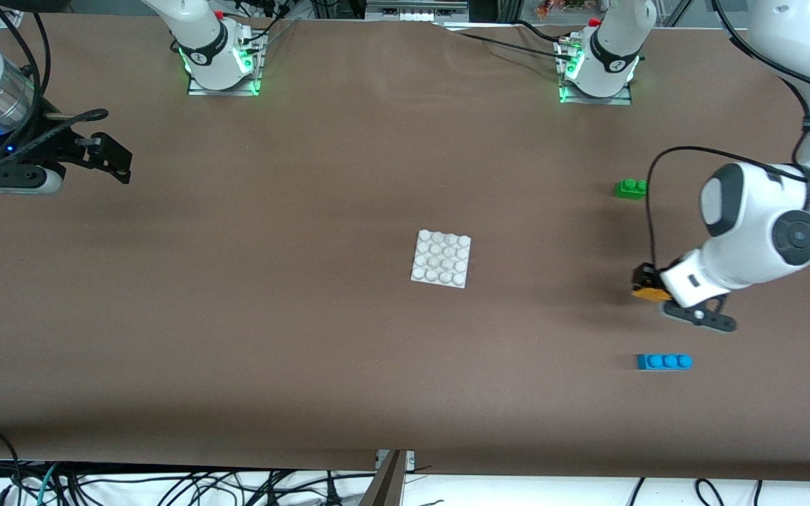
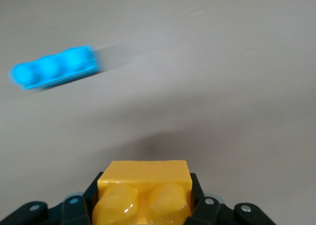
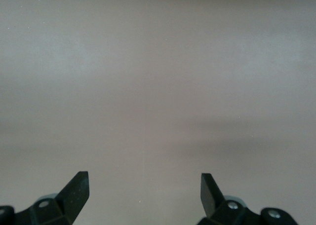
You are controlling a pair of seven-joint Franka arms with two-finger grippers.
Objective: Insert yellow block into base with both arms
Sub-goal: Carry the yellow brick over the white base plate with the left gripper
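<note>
I have the yellow block (image 2: 143, 190) pinched in my left gripper (image 2: 144, 205), a black finger pressed against each of its sides and its two studs facing the wrist camera. In the front view the yellow block (image 1: 647, 290) shows as a small orange-yellow piece at the tip of my left gripper (image 1: 651, 284), toward the left arm's end of the table, between the green brick (image 1: 631, 188) and the blue brick (image 1: 664, 361). The block is clear of the brown tabletop (image 1: 271, 337), not resting on it; a dark shadow lies on the cloth close to it.

The base (image 1: 441, 258) lies flat near the middle of the table, its studs up and nothing on it, well apart from the block. My right gripper (image 3: 144, 190) waits at the right arm's end of the table, fingers spread wide with only bare cloth between them; in the front view my right gripper (image 1: 106, 156) is well away from the base too.

So I judge the pick as done and most of the work still ahead: carry the block over to the base, bring my right arm in to steady the plate, then press the block down onto the studs
</note>
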